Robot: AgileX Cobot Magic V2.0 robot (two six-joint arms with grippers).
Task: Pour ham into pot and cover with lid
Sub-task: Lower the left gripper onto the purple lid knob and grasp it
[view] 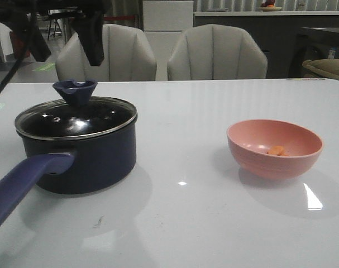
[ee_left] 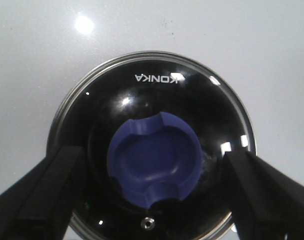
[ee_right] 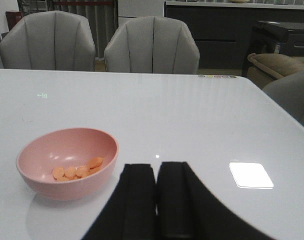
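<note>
The dark navy pot [view: 85,159] stands at the left of the table, its purple-blue handle [view: 24,181] pointing toward the front. The glass lid [view: 74,118] sits on it, blue knob [view: 74,92] up. My left gripper [ee_left: 153,160] hangs above the lid, open, with one finger [ee_left: 46,192] on each side of the knob [ee_left: 154,162], not touching it. Its dark fingers [view: 94,44] show above the pot in the front view. Several orange-pink ham slices [ee_right: 76,170] lie in the pink bowl [ee_right: 51,150]. My right gripper [ee_right: 157,172] is shut and empty, held above the table, back from the bowl.
The pink bowl [view: 253,151] stands at the right of the white table, well apart from the pot. Two grey chairs [view: 216,53] stand behind the table's far edge. A bright light patch [ee_right: 250,175] reflects on the tabletop near my right gripper.
</note>
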